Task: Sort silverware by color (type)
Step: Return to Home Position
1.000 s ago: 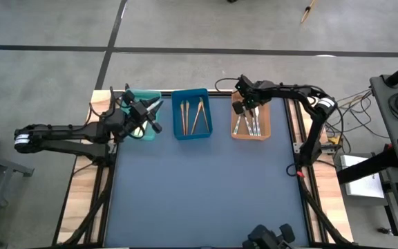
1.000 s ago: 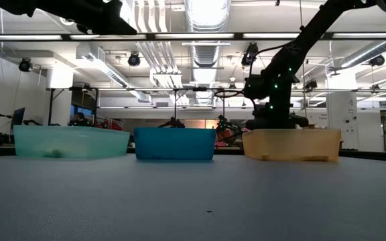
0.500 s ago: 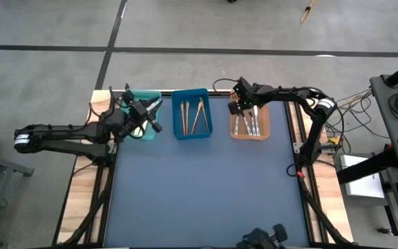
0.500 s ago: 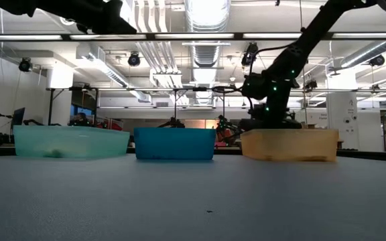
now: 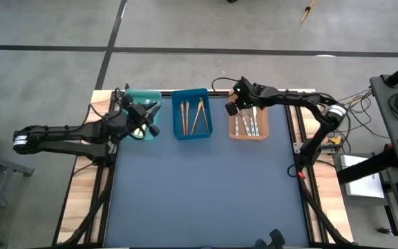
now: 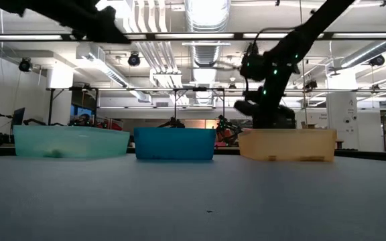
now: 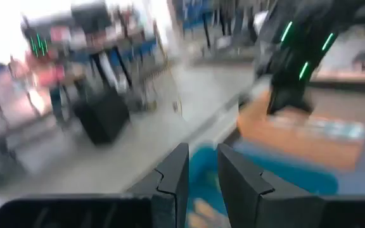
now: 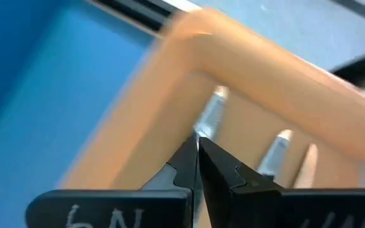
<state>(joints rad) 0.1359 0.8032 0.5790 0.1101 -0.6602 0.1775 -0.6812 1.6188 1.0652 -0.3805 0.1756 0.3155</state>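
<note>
As the right claw [image 5: 232, 105] hangs over the orange tray [image 5: 264, 131], at the far corner nearest the blue tray [image 5: 191, 92], its fingers are pressed together and grip nothing. The silver pieces [image 5: 249, 124] lie directly below and just nearward of it, side by side, with their long axes running from the far edge of the bench [image 5: 206, 187] toward the near one. The right wrist view shows two or three of them against the tray's wall. The wooden pieces [image 5: 193, 116] rest in the blue tray on much the same line. The left claw [image 5: 146, 114] sits over the teal tray [image 5: 133, 94], fingers a narrow gap apart with nothing between them, and it partly hides whatever that tray holds. No cutlery shows on the open bench, so the sorting looks complete. The right arm is the nearer to the silver pieces. Its retreat appears to need a rise clear of the tray wall before it swings away, or the tray could be dragged along.
</note>
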